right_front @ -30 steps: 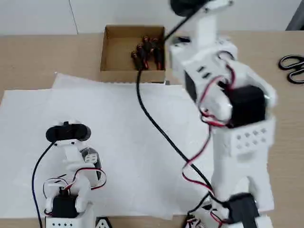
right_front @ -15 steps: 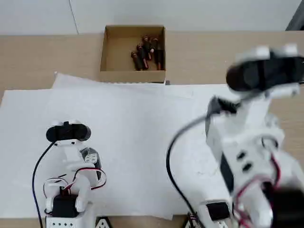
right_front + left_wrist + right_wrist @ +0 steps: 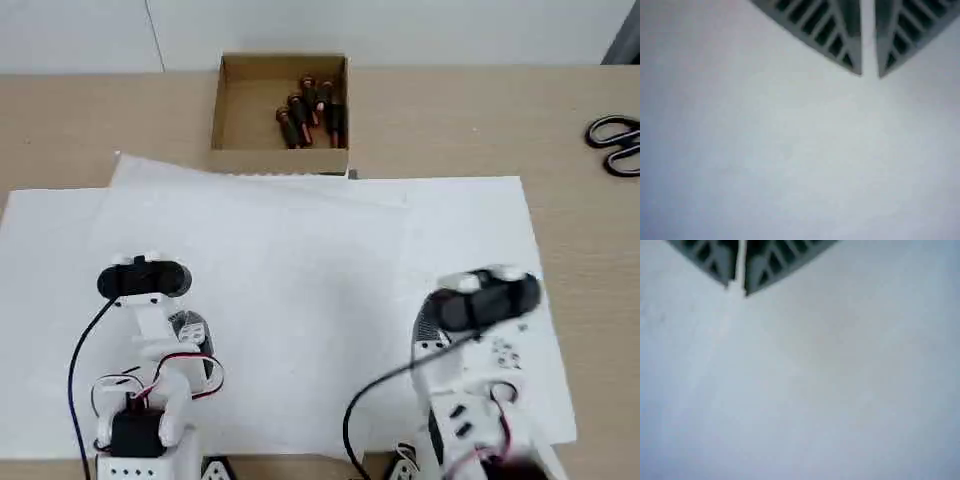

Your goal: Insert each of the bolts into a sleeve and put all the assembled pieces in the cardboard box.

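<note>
The cardboard box (image 3: 236, 110) stands at the far middle of the table. Several dark assembled pieces (image 3: 308, 108) lie in its right part. My left arm (image 3: 146, 290) is folded back at the near left over the white paper (image 3: 300, 290). Its gripper (image 3: 869, 74) is shut just above the paper, with nothing in it. My right arm (image 3: 478, 300) is folded back at the near right. Its gripper (image 3: 736, 289) is also shut and empty, close over the paper.
Black scissors (image 3: 614, 140) lie at the far right edge of the wooden table (image 3: 100, 110). The white paper covers the middle and near part of the table between the arms and the box.
The right arm has pulled back from over the box to the near right edge and folded down. The left arm has not moved.
</note>
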Robot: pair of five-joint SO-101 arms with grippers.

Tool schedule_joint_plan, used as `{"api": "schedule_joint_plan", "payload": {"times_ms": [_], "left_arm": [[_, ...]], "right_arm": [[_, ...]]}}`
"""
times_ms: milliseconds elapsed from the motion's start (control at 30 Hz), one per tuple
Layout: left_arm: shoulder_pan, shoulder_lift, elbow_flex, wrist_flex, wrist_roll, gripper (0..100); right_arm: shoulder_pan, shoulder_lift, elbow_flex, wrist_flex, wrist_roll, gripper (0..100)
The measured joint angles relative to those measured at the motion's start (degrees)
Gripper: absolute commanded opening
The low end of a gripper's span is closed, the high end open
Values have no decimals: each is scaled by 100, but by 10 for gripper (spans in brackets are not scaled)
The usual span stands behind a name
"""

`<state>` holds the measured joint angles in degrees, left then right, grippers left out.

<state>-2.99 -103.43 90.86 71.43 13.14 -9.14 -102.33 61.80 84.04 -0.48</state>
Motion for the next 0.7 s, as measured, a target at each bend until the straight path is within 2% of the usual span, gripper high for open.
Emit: {"api": "schedule_joint_plan", "payload": {"times_ms": [233, 433, 700], "left_arm": [[0, 0, 0, 0, 0, 8], [0, 0, 0, 0, 0, 8], [0, 0, 0, 0, 0, 8]], "right_arm": [[0, -123, 1222, -686, 0, 3], [0, -123, 2330, -782, 0, 3], [0, -123, 3042, -1486, 0, 3]]}}
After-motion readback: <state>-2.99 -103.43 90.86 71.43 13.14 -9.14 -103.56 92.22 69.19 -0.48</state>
